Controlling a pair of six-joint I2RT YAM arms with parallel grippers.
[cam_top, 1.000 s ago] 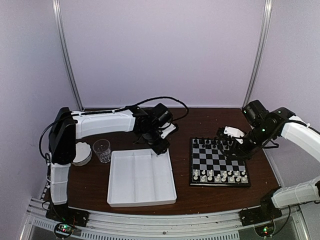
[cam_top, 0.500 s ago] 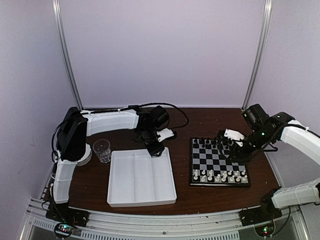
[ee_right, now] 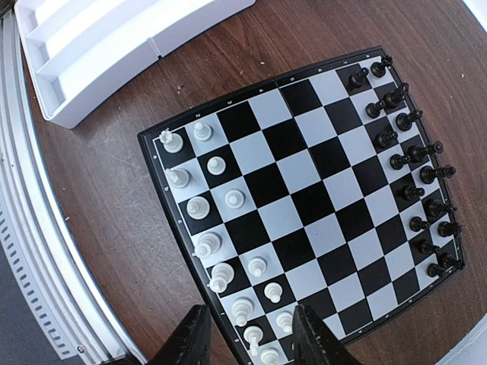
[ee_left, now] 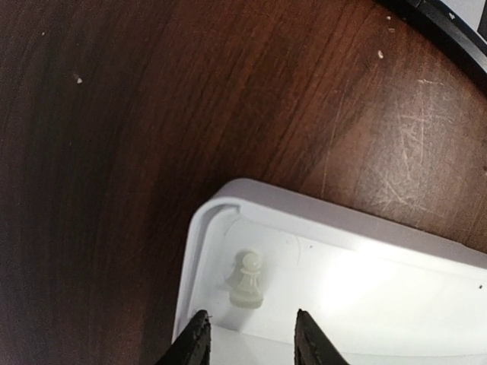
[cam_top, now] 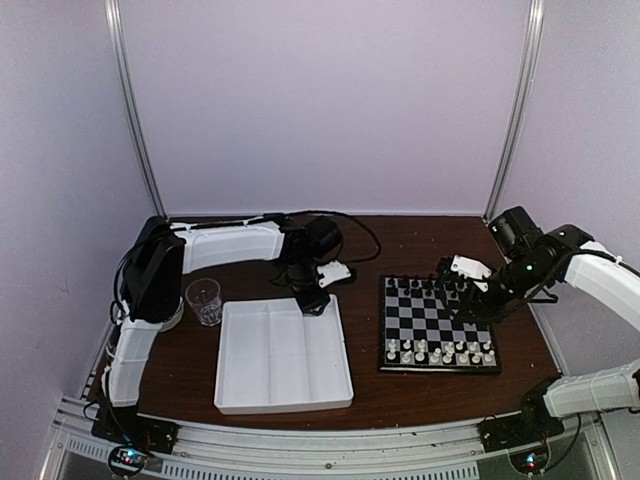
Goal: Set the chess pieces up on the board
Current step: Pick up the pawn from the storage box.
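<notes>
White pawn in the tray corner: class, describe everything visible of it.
The white pawn is a tiny piece of pale, creamy plastic: round head, thin collar, flared body, wider base. It seems to lie on its side on the floor of the white tray, near a rounded corner but clear of the walls. Only the tray floor touches it. The left gripper hovers just short of it, fingers apart, not touching.

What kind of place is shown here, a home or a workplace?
Probably a robot test booth in a laboratory, not a home. The left arm and the right arm are bolted to a metal rail at the edge of the table, and plain lilac panels close it in.
</notes>
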